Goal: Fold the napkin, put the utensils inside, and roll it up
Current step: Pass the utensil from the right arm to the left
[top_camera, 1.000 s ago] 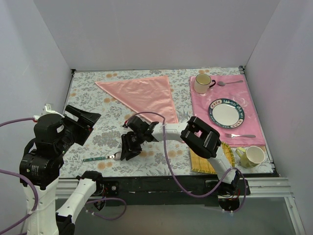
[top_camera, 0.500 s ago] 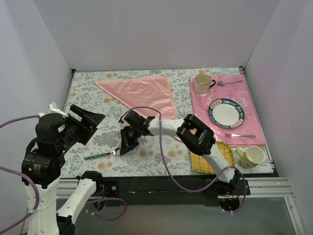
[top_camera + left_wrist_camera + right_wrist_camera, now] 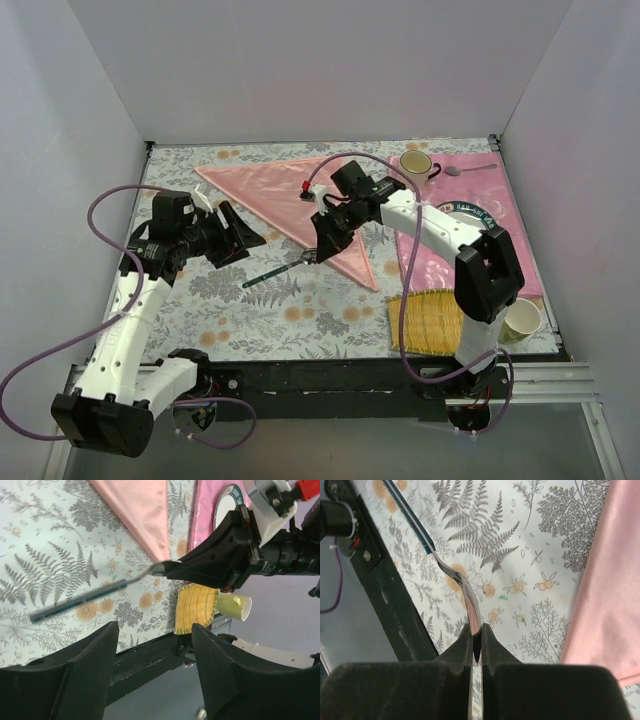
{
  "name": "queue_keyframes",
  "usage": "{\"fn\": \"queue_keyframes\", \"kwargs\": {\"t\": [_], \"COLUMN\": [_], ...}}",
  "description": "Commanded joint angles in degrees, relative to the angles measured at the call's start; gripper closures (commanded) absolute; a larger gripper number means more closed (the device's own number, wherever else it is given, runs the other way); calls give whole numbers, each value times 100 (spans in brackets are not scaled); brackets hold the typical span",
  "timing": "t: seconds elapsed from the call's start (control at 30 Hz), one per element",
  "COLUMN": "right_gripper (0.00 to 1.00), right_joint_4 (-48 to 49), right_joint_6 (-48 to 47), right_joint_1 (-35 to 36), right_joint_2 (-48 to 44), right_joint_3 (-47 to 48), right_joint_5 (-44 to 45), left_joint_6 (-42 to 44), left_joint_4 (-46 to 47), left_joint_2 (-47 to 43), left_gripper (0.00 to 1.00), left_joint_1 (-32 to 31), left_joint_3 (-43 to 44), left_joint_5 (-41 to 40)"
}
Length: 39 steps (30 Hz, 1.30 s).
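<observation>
- Yellow mat (image 3: 428, 322) and cup (image 3: 522, 318) sit at the table's (image 3: 300, 322) near right edge.
- Spoon (image 3: 266, 274) is over the floral table just left of the napkin's edge, its teal handle slanting near-left.
- Right gripper (image 3: 318, 250) is clenched on the spoon's bowl.
- Left gripper (image 3: 243, 243), near the handle, is spread wide and grasps nothing.
- Napkin (image 3: 295, 190) lies flat, folded to a triangle.
- Mug (image 3: 412, 170) and silver spoon (image 3: 470, 169) are at the far end of the placemat (image 3: 432, 275).
</observation>
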Motion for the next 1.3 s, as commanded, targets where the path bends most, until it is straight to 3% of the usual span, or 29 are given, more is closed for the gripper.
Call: {"fn": "queue_keyframes", "kwargs": {"t": [0.0, 0.13, 0.3, 0.47, 0.7, 1.0, 1.27], "right_gripper": [99, 99, 99, 99, 99, 99, 99], "right_joint_4": [-398, -327, -249, -213, -134, -46, -64], "right_joint_6": [-1089, -1116, -1107, -1072, -1037, -940, -879], "right_joint_1": [-27, -27, -27, -27, -27, -36, -36], "right_joint_2": [-567, -814, -955, -928, -972, -1051, -1007], "right_joint_3": [-401, -683, -824, -824, -929, -1114, -1114], "right_joint_5": [-1103, -1325, -1554, -1756, -2028, -2248, -2354], "left_joint_6": [883, 1446, 1709, 1894, 2096, 2686, 2492], "left_joint_4": [1130, 1218, 1394, 1403, 1491, 1007, 1315], "left_joint_2": [328, 925, 1646, 1832, 1797, 2016, 2095], "left_gripper": [43, 44, 44, 44, 57, 59, 79], "left_joint_1": [-237, -888, -1511, -1899, -1918, -1935, -2032], "left_joint_3": [-52, 176, 97, -17, -307, -263, -149], "left_joint_5": [1103, 1086, 1701, 1861, 1421, 1377, 1132]}}
